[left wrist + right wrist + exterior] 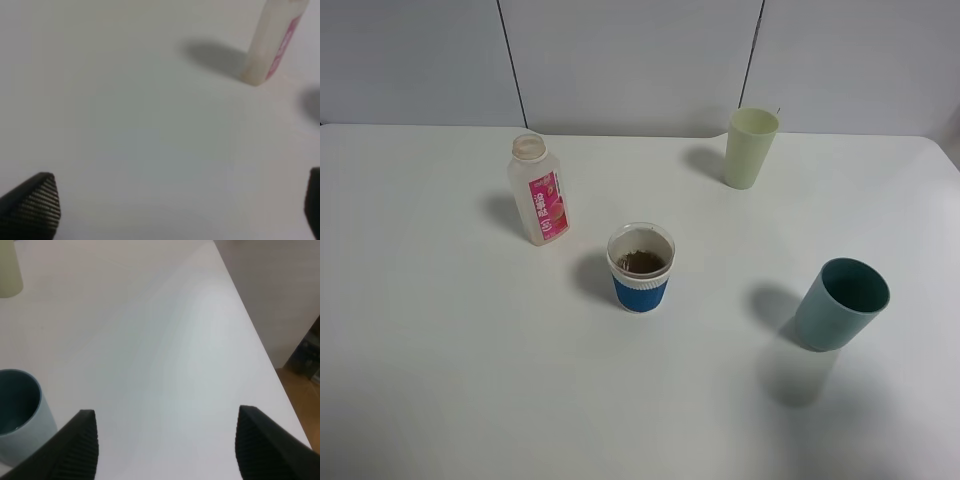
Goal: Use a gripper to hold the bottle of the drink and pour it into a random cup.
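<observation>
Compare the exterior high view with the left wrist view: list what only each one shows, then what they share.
Only the exterior high view shows the blue-sleeved cup with brown liquid in it, the pale green cup, the teal cup and the bottle's capless mouth. No arm appears there.

Only the left wrist view shows the left gripper, its fingers wide apart and holding nothing.

Both show the bottle standing upright on the white table, its pink label visible, apart from the gripper.
</observation>
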Robot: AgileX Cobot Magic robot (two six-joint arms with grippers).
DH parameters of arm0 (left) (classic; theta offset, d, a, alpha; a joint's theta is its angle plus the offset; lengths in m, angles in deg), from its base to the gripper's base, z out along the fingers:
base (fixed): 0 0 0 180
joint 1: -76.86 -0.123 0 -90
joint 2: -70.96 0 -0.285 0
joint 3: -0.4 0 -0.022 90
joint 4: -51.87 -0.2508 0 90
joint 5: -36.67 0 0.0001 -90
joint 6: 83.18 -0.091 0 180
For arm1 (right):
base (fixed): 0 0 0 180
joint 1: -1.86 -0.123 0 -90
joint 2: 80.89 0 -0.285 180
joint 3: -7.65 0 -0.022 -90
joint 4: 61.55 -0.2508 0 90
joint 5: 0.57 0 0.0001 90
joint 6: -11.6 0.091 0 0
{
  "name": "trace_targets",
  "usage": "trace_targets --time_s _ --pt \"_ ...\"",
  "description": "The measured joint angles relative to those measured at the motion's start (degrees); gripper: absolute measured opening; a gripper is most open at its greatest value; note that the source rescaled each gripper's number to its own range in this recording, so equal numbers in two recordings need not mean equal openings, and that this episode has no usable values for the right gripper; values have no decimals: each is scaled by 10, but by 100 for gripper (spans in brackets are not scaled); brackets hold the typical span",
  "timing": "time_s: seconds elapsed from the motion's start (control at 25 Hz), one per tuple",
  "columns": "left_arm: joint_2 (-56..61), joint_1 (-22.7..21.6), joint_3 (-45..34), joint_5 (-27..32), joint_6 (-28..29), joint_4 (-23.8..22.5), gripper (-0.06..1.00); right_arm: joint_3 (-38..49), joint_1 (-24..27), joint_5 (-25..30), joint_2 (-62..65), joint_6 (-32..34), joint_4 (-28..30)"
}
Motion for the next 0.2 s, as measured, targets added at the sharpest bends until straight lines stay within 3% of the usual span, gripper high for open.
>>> trace_targets --time_s 0.2 --pt "0 0 0 0 0 0 100 0 0 0 0 0 0"
